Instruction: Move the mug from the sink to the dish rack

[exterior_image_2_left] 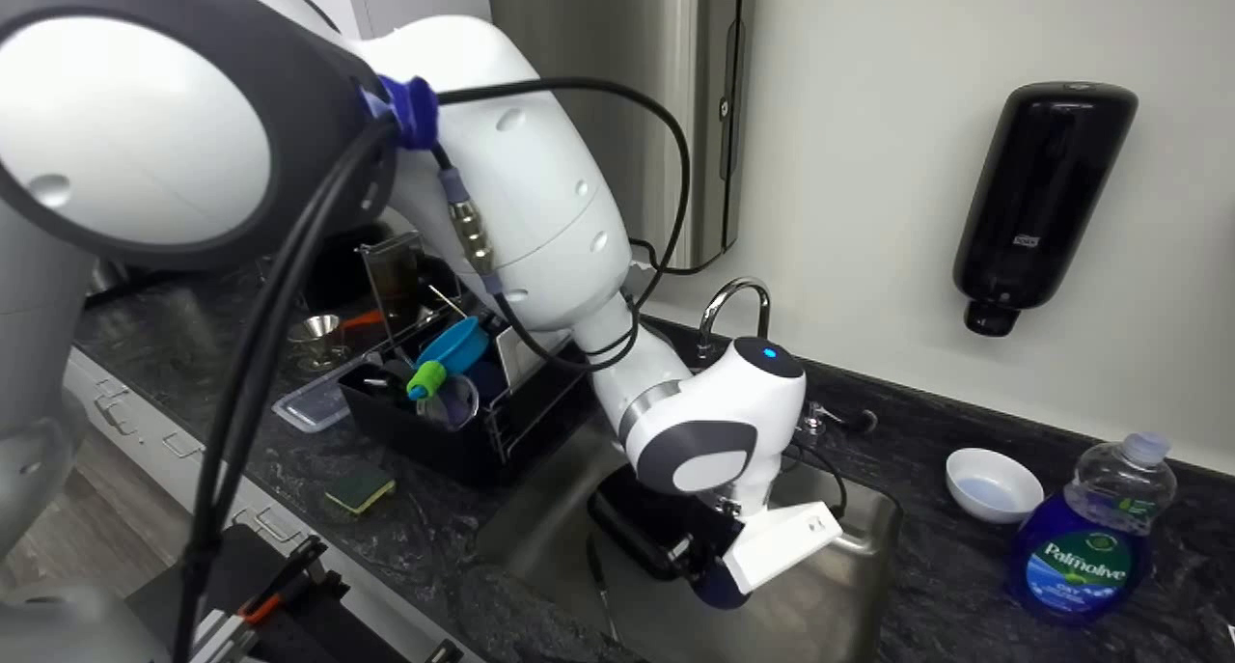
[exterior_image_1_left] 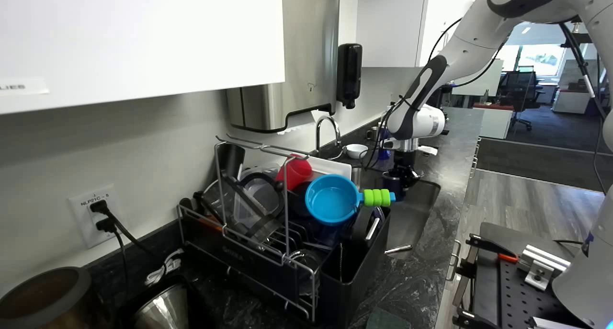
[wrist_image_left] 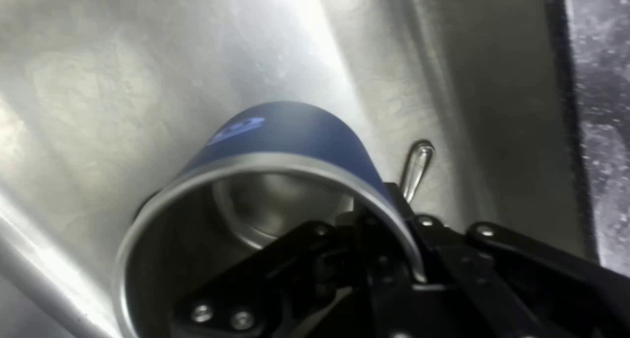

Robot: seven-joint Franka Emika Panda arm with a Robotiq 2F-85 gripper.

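The mug is navy blue with a bare steel rim and inside. In the wrist view the mug is tilted with its mouth toward the camera. My gripper is shut on its wall, one finger inside and one outside. In an exterior view the mug hangs below my gripper at the sink. It also shows partly hidden by the wrist, over the sink. I cannot tell whether it touches the sink floor. The black dish rack stands beside the sink, also seen here.
The rack is crowded: a cyan pan with a green handle, a red cup, and containers. A curved faucet rises behind the sink. A spoon handle lies in the sink. A white bowl and soap bottle stand beside it.
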